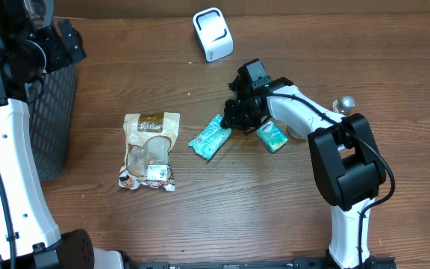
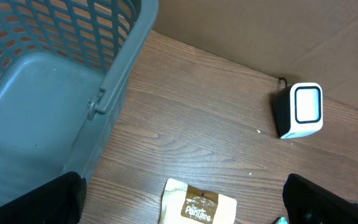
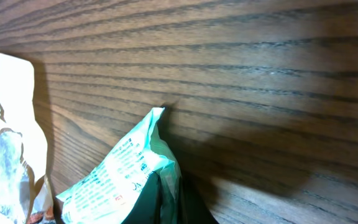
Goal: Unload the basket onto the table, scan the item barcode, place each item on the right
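Gripping the green pack [image 1: 210,139] by its upper-right end with the right hand [image 1: 234,119] shut tight, pack lying slantwise down-left on the worktop [image 1: 125,75], scanner [image 1: 213,33] well apart toward the far edge.

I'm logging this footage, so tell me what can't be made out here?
- Barcode on teal packet: right wrist view, print too small and blurred.
- Tips of right tool: overhead, hidden under its own body.
- Most of snack bag: left wrist view, cut by bottom edge.
- Round silver object: overhead, too small.
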Robot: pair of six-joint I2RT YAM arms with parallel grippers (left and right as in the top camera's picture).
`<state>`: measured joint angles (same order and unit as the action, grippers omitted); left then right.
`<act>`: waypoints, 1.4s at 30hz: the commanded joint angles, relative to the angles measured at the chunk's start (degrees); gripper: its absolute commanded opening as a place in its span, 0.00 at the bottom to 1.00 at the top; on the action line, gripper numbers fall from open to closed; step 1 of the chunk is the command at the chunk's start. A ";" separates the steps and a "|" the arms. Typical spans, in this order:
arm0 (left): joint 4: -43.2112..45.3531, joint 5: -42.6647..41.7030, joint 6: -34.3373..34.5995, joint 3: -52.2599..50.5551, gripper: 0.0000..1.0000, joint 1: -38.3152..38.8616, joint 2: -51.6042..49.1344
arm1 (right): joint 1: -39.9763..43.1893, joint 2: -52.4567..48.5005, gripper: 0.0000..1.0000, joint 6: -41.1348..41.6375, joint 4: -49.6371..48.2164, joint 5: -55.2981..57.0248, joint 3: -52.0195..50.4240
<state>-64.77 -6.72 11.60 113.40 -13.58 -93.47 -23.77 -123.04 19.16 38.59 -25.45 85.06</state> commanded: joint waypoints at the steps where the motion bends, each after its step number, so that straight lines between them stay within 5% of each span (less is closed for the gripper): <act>1: 0.07 -0.35 -0.92 1.46 1.00 0.11 -0.17 | 0.35 3.39 0.04 -1.86 0.02 -1.22 0.15; 21: 0.07 -0.35 -0.90 1.46 1.00 0.11 -0.17 | 2.54 20.83 0.04 -13.18 -1.25 -6.19 2.51; 42: 0.07 -0.35 -0.90 1.46 1.00 0.11 -0.17 | 2.54 23.52 0.04 -19.96 -1.46 3.80 8.72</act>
<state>-64.77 -6.72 11.57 113.43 -13.61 -93.47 -21.61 -101.62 0.16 37.71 -23.73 90.19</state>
